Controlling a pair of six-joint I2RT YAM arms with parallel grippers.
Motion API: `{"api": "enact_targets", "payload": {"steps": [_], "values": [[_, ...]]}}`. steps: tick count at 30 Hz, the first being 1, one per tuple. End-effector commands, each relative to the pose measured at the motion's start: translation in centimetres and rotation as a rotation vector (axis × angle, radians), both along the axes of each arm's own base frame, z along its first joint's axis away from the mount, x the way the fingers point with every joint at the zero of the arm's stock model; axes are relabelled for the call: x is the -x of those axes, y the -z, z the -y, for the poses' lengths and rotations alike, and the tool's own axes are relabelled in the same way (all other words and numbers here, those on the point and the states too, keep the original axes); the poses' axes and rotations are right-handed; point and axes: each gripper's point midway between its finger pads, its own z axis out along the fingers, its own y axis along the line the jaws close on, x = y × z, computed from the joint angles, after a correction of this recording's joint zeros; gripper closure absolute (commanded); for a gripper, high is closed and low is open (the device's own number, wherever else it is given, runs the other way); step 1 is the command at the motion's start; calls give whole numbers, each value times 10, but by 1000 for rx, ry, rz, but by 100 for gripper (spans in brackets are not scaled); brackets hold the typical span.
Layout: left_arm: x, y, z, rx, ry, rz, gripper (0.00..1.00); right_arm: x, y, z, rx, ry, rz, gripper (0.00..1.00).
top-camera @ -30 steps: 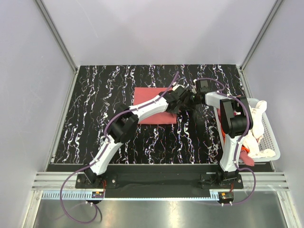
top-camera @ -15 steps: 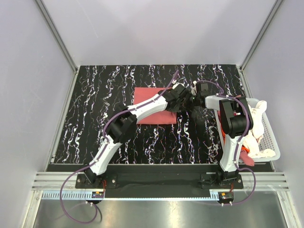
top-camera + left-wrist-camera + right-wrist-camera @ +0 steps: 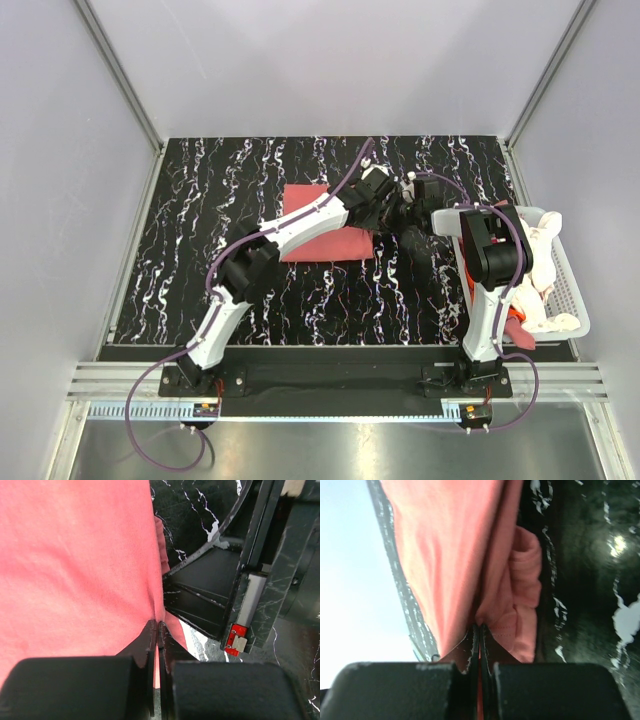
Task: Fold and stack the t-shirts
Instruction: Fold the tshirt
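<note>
Pinching one salmon-pink t-shirt [image 3: 75, 570], left hand [image 3: 157, 630] and right hand [image 3: 479, 630] both grip its edge.

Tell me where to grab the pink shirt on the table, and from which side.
Take the salmon-pink t-shirt by its right edge, coming in low from the right. It lies flat on the table, so only an edge offers a pinch, and there the layers bunch into a raised fold. The left gripper and right gripper are both shut on that edge.
</note>
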Motion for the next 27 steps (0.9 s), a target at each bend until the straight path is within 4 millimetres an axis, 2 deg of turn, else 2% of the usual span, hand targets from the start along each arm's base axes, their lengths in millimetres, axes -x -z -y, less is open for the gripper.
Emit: {"api": "enact_targets", "payload": {"steps": [1, 7, 13, 14, 17, 19, 21, 23, 25, 27], "values": [[-9, -54, 17, 127, 18, 79, 100, -3, -13, -14, -73, -28, 45, 100], [-6, -43, 18, 118, 26, 55, 100, 0, 20, -6, 15, 6, -45, 97], [-3, -31, 21, 124, 30, 27, 100, 4, 33, -7, 48, -3, -73, 92], [-2, -28, 21, 122, 31, 23, 100, 5, 33, -6, 52, -3, -72, 86], [-1, -28, 24, 133, 41, 15, 97, 4, 24, -3, 79, -5, -52, 79], [0, -27, 26, 144, 52, 2, 84, 3, 10, 0, 96, 2, -28, 69], [2, -31, 27, 168, 61, -11, 76, 3, 0, 2, 112, 5, -12, 62], [3, -38, 25, 186, 60, -15, 68, 8, -10, 9, 152, 12, -19, 60], [3, -53, 21, 216, 57, -8, 65, 12, -17, 18, 204, 27, -28, 58], [3, -60, 17, 238, 55, -11, 61, 13, -20, 27, 256, 51, -29, 58]]}}
